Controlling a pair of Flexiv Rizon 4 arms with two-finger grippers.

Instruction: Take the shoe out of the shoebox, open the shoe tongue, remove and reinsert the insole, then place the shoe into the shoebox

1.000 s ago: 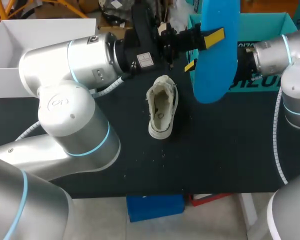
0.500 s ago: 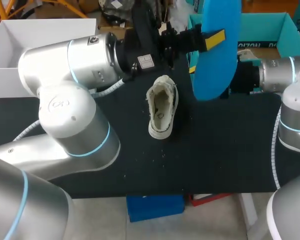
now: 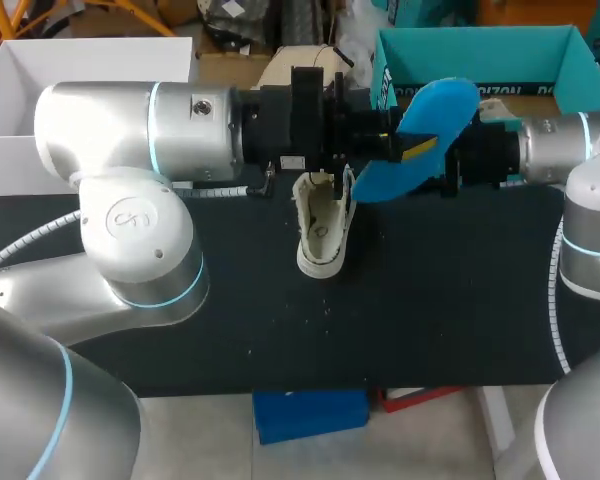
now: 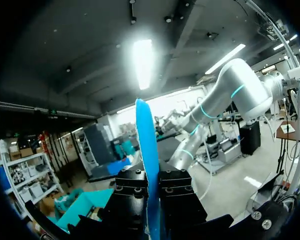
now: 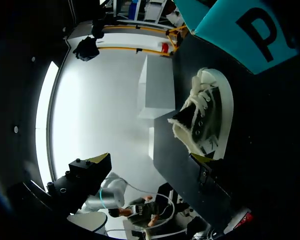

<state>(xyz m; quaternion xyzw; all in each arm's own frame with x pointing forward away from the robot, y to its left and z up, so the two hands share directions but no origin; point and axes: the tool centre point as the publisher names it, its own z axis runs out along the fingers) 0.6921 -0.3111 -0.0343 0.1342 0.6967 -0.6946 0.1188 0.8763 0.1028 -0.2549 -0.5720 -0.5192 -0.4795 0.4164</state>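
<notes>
Insole (image 3: pixel 430 135) has been swung down from near upright, high over the table, to a low tilt. The left wrist has turned with it. Its lower end now lies near the shoe (image 3: pixel 324 222). The insole is clamped between the fingers of the left gripper (image 3: pixel 405 148) and is seen edge-on between them in the left wrist view. The right gripper (image 5: pixel 150 160) is held with fingers wide apart, nothing between them, close by the insole. The shoe is stood on its sole on the black table (image 3: pixel 460 300), opening upward, outside the teal shoebox (image 3: pixel 480 45). A white box (image 3: pixel 80 60) is noted at rear left.
</notes>
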